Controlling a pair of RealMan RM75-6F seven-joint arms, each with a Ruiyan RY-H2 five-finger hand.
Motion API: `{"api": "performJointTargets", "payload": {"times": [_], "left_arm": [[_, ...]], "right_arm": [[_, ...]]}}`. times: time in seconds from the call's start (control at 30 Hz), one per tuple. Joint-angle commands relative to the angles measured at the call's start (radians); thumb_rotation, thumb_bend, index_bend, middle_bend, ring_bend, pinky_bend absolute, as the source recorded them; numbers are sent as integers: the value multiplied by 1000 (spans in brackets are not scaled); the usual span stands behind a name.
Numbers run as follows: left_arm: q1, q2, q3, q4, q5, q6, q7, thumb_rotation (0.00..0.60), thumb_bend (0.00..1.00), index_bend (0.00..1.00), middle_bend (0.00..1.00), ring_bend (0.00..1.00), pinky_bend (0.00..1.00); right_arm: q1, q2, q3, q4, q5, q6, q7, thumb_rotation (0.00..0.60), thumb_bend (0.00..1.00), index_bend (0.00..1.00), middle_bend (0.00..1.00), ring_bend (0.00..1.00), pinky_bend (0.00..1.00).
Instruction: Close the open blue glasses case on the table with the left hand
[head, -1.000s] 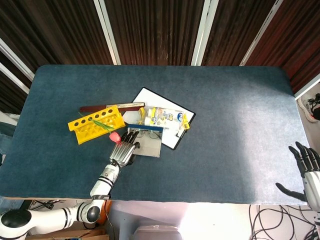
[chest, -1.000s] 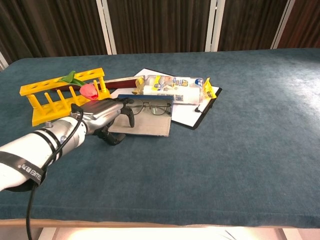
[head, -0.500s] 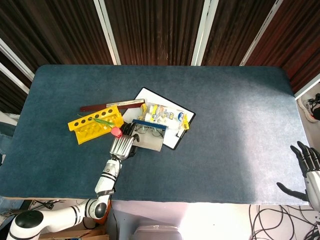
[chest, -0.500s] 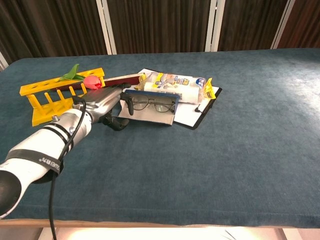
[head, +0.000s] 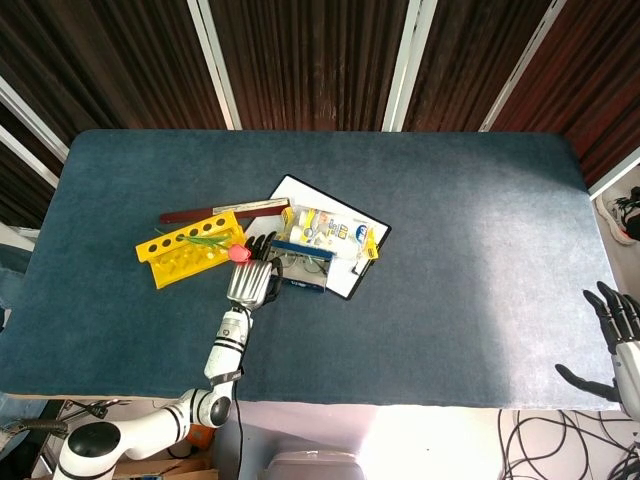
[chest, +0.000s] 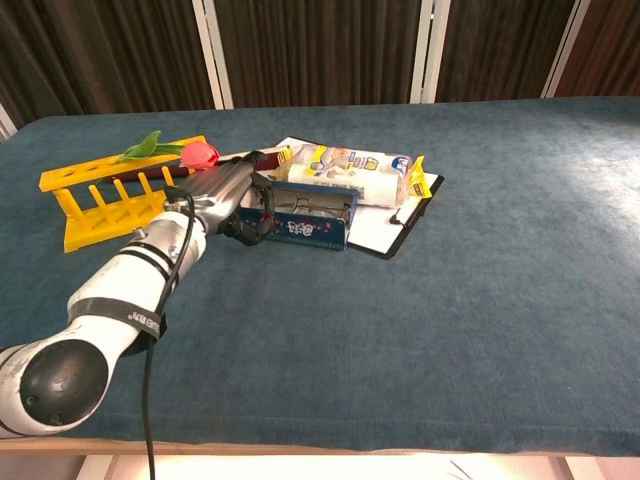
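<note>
The left robot hand presses its fingers against the left end of the rectangular blue glasses case, whose lid stands raised and still well open. The case lies partly on the left side of the white clipboard on the blue-carpeted tabletop. The right robot hand hangs past the tabletop's right edge, fingers spread, holding nothing.

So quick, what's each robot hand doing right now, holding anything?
Left robot hand: presses on the blue glasses case, tipping its flap up; not gripping it.
Right robot hand: open, holding nothing, at the table edge.
</note>
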Motion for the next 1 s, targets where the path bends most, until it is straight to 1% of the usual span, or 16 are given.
{"api": "performJointTargets", "payload": {"times": [0.03, 0.1, 0.23, 0.3, 0.5, 0.73, 0.83, 1.0], "left_arm": [[-2, 2, 1, -2, -4, -9, 13, 600, 440, 570, 0, 0, 34], [1, 7, 4, -13, 5, 0, 10, 600, 457, 593, 0, 0, 34], [18, 19, 21, -47, 34, 33, -2, 600, 539, 670, 2, 0, 30], [38, 35, 35, -90, 46, 49, -12, 600, 561, 688, 6, 0, 28], [124, 121, 85, -270, 80, 119, -26, 600, 567, 695, 6, 0, 23], [205, 245, 126, -483, 96, 156, -41, 600, 564, 691, 5, 0, 21], [209, 274, 125, -533, 101, 161, -19, 600, 564, 690, 6, 0, 20], [190, 272, 98, -545, 61, 133, 31, 600, 560, 688, 7, 0, 20]], "right_arm": [[0, 0, 0, 0, -1, 1, 0, 600, 177, 0, 0, 0, 0], [-1, 0, 0, 0, -1, 1, 0, 600, 177, 0, 0, 0, 0], [1, -1, -1, 0, -2, -3, -8, 600, 177, 0, 0, 0, 0], [1, -2, -2, -1, -4, -2, -10, 600, 177, 0, 0, 0, 0], [0, -6, -3, -1, -6, 1, -20, 600, 177, 0, 0, 0, 0], [7, -15, 0, -8, 1, -13, -53, 600, 177, 0, 0, 0, 0], [11, -20, -2, -13, -4, -21, -68, 600, 177, 0, 0, 0, 0], [15, -22, -4, -15, -6, -28, -78, 600, 177, 0, 0, 0, 0]]}}
